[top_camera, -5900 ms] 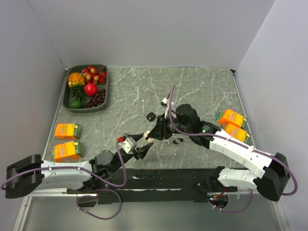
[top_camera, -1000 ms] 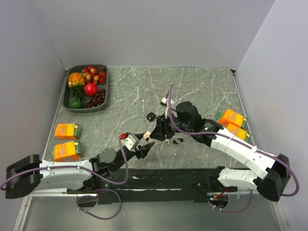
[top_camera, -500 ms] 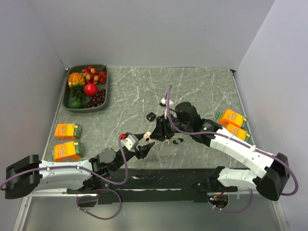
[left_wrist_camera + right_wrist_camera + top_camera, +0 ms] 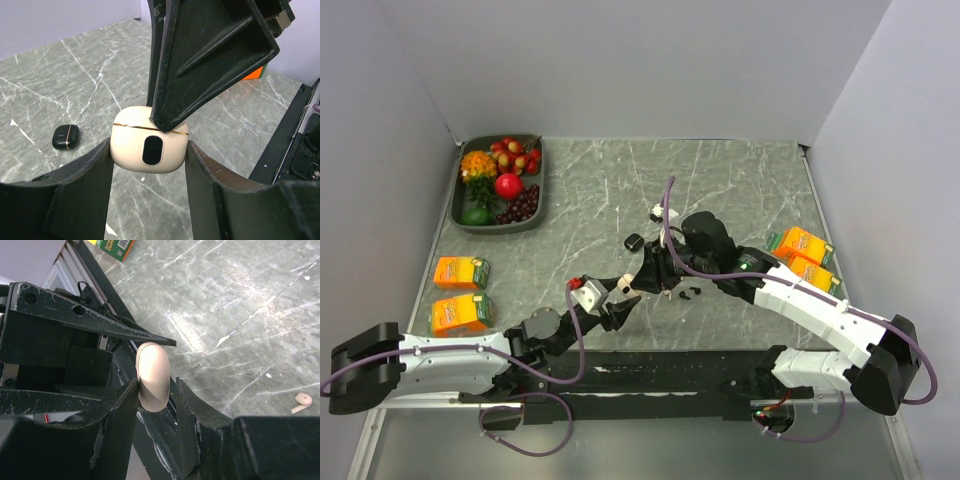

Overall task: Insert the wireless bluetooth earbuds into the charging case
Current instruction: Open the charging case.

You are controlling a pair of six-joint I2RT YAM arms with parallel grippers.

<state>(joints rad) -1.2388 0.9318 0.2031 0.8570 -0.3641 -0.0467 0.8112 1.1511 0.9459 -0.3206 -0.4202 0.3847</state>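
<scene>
I can't make out any writing: the print on the orange cartons (image 4: pixel 460 313) is too small, and the green label on the carton (image 4: pixel 117 245) at the edge of my right wrist view is a blur. The cream case (image 4: pixel 127 145) bears only a thin gold seam and a dark oval on its front.

My left gripper (image 4: pixel 150 146) pinches that cream case from both sides, off the table (image 4: pixel 740 180). My right gripper (image 4: pixel 155 382) comes at it from above, and as far as I can see its fingers stand part open on either side of the case.

The black case (image 4: pixel 66 137) lies shut on the table, apart from both grippers, beyond the left one. The earbuds (image 4: pixel 690 293) lie loose on the table just under my right arm, well apart from the black case. A pale earbud (image 4: pixel 302 401) lies on the marble too.

Against a second ago, the black case and earbuds have not moved, and the arms have barely shifted.
</scene>
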